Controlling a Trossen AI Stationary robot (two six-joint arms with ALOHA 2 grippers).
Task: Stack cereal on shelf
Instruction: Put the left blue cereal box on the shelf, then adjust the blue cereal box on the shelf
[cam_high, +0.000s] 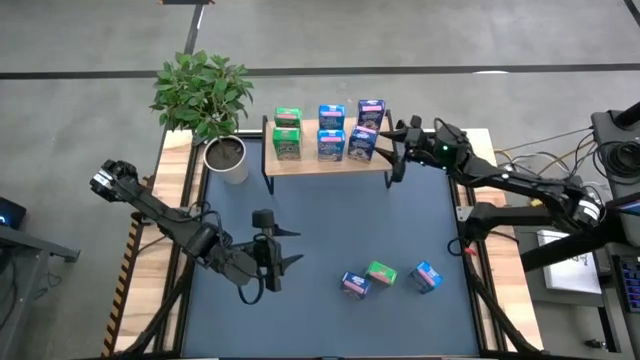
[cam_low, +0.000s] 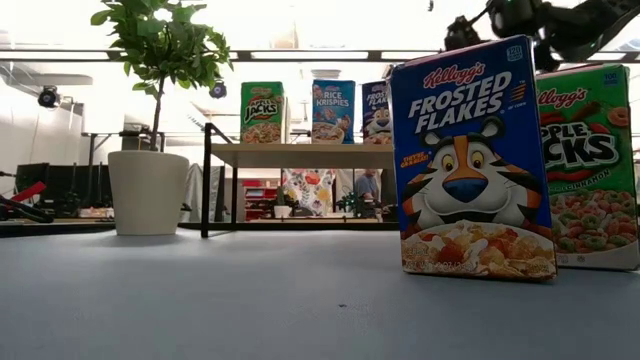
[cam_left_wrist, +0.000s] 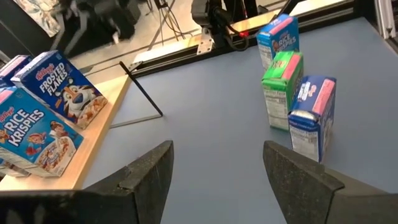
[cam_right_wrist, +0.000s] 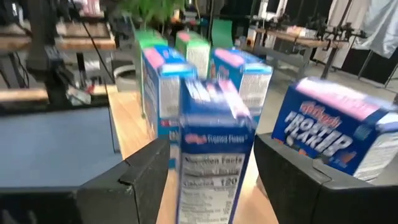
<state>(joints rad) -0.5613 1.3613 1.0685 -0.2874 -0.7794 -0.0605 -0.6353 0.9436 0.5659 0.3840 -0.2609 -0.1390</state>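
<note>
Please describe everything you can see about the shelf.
The shelf is a low, light-wood board on thin black metal legs, standing level at the table's far edge beside a white plant pot. Six cereal boxes, green and blue, rest on top. The right gripper hangs at its right end.

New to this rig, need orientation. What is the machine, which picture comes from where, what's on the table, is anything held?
Two dark robot arms work at a blue table. One picture looks straight down, one sits at table height, and one rides on each wrist. At the back stand a wooden shelf with six cereal boxes and a potted plant. Three more boxes wait near the front. The left end effector hovers open and empty. The right end effector, at the shelf's end, stands open around a blue box.
</note>
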